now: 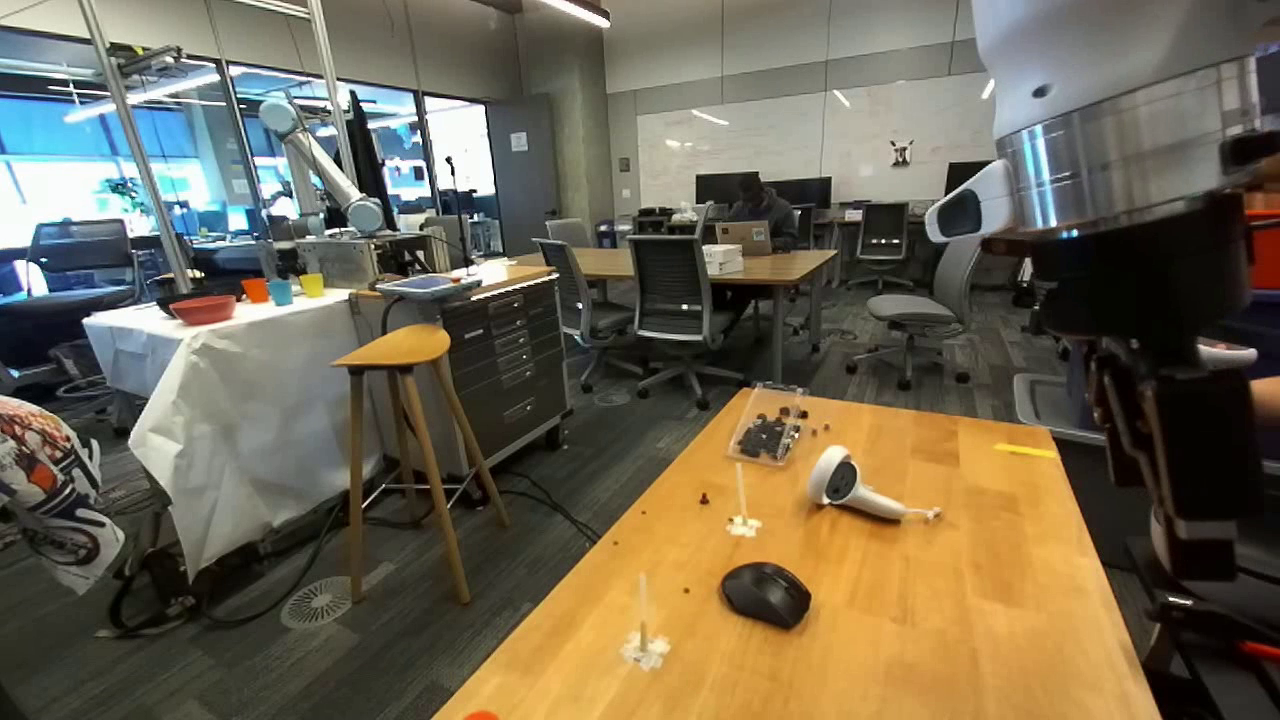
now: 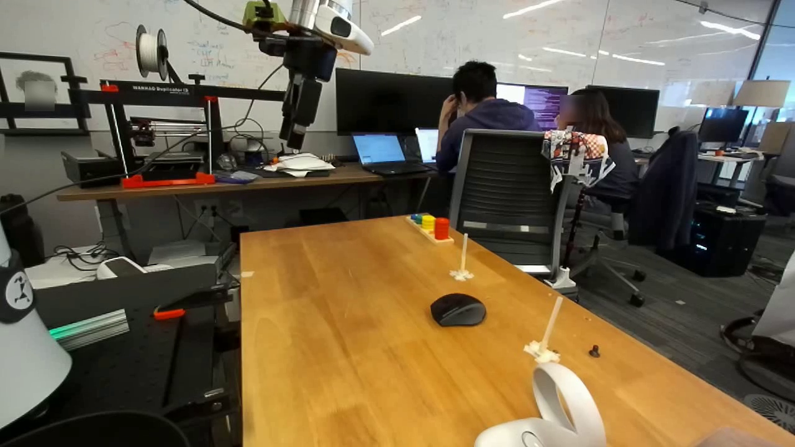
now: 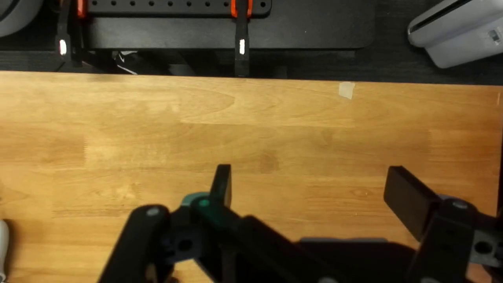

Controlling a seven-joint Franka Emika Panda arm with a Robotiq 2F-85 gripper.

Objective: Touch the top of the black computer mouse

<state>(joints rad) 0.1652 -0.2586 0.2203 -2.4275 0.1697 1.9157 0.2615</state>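
The black computer mouse sits upright on the wooden table, near two thin upright pegs. It also shows in an exterior view. It does not clearly show in the wrist view. My gripper is open and empty, with bare table wood between its fingers in the wrist view. In both exterior views the gripper hangs pointing down, high above the level of the table and well apart from the mouse.
A white handled controller lies on the table. Thin pegs stand near the mouse. A clear box of dark pieces and a ring-stacking toy are on the table. Clamps line the table edge by the base.
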